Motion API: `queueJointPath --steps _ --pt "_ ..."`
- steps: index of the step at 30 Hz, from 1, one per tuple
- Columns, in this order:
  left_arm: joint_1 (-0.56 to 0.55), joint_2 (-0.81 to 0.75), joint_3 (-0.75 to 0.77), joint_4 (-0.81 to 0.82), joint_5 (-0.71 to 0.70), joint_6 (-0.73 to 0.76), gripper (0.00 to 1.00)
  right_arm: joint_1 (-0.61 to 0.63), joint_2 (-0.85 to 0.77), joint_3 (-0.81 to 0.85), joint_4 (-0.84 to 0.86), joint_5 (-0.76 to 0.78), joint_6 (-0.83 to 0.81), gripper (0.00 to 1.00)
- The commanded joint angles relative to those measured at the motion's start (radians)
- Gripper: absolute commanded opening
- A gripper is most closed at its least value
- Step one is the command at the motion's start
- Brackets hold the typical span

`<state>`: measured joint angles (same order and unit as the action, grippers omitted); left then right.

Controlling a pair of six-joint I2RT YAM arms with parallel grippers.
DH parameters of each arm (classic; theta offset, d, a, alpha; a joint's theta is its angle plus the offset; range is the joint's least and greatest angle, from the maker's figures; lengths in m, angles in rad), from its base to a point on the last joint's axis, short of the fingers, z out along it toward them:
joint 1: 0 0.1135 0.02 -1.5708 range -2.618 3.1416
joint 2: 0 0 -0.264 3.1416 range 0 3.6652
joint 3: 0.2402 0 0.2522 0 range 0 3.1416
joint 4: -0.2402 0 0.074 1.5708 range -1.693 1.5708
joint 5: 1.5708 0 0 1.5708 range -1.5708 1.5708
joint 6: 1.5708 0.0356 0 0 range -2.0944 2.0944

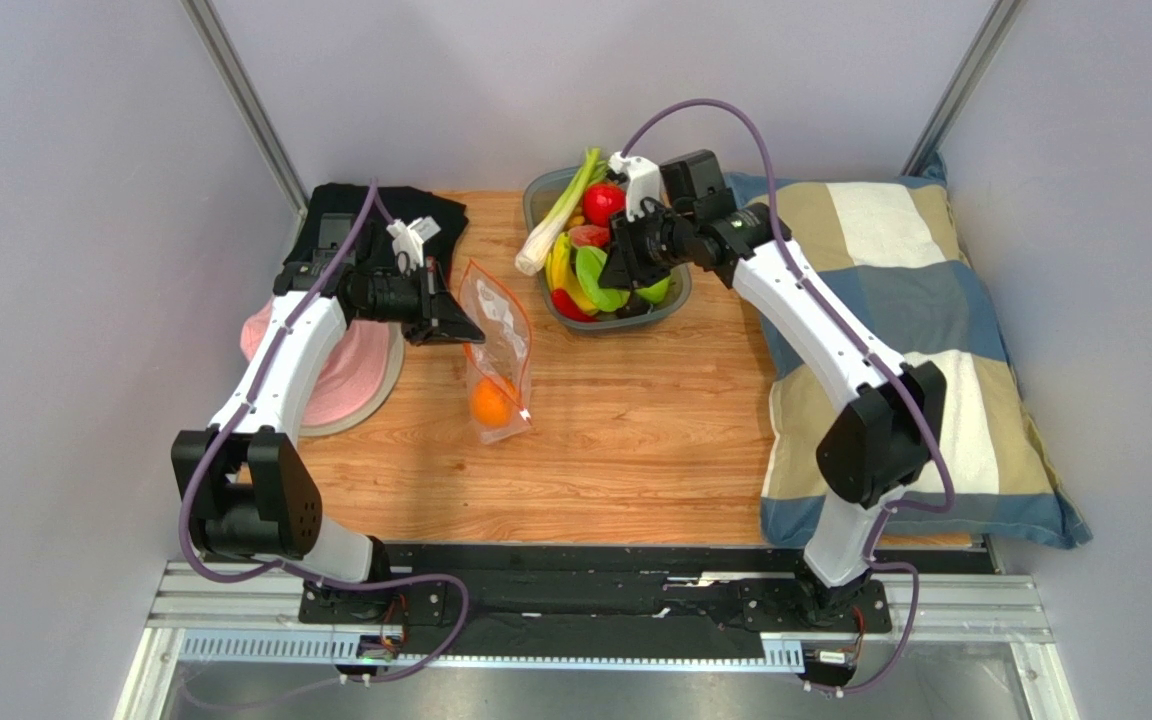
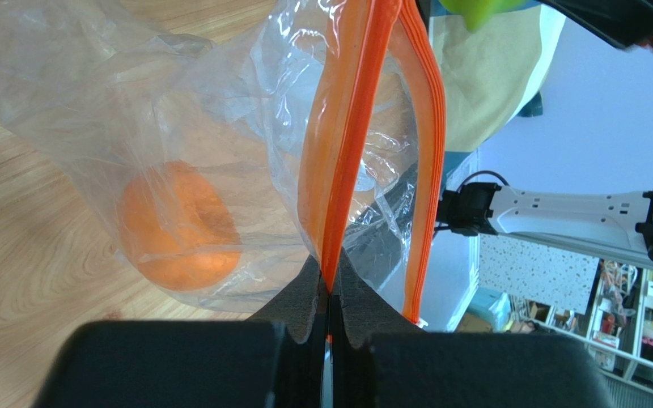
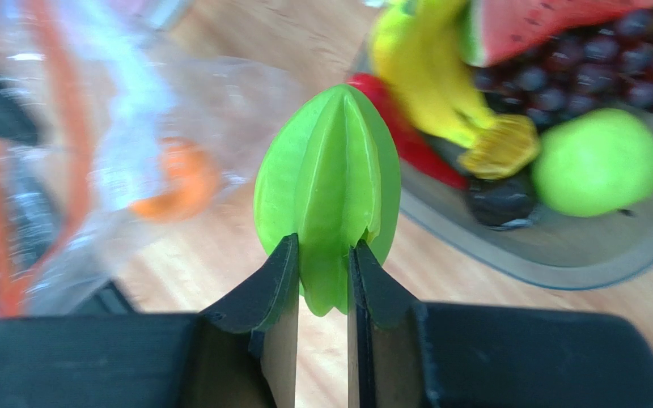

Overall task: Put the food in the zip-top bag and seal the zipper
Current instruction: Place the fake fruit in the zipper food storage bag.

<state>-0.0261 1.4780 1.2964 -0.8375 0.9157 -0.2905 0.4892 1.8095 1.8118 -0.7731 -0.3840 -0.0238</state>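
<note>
Holding one orange (image 2: pixel 181 225) inside the one zip-top bag (image 1: pixel 501 342), mid-scene — left gripper (image 2: pixel 330 287) clamped on its zipper (image 2: pixel 345 153); right gripper (image 3: pixel 326 255) pinching one starfruit (image 3: pixel 330 170) by the far tray (image 3: pixel 560 274) containing one banana (image 3: pixel 428 76), one apple (image 3: pixel 598 161).

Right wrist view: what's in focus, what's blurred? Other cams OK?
Right wrist: starfruit in the jaws is sharp, zip-top bag and orange behind blurred. Left wrist: white glints on the bag film, orange readable through it. Top external: even light, sharp.
</note>
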Motion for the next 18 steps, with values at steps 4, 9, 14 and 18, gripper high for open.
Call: queueJointPath --steps 4,9,14,18 --pt "0.006 -0.005 -0.008 0.055 0.043 -0.039 0.0 0.058 -0.203 -0.065 0.222 -0.309 0.294 0.05" --pt "0.005 -0.001 -0.009 0.074 0.049 -0.065 0.0 0.141 -0.182 -0.095 0.348 -0.342 0.41 0.05" --pt "0.002 -0.004 -0.011 0.086 0.057 -0.085 0.0 0.218 -0.09 -0.1 0.417 -0.317 0.455 0.03" --pt "0.002 -0.024 -0.012 0.081 0.068 -0.088 0.0 0.223 -0.029 -0.115 0.419 -0.257 0.452 0.03"
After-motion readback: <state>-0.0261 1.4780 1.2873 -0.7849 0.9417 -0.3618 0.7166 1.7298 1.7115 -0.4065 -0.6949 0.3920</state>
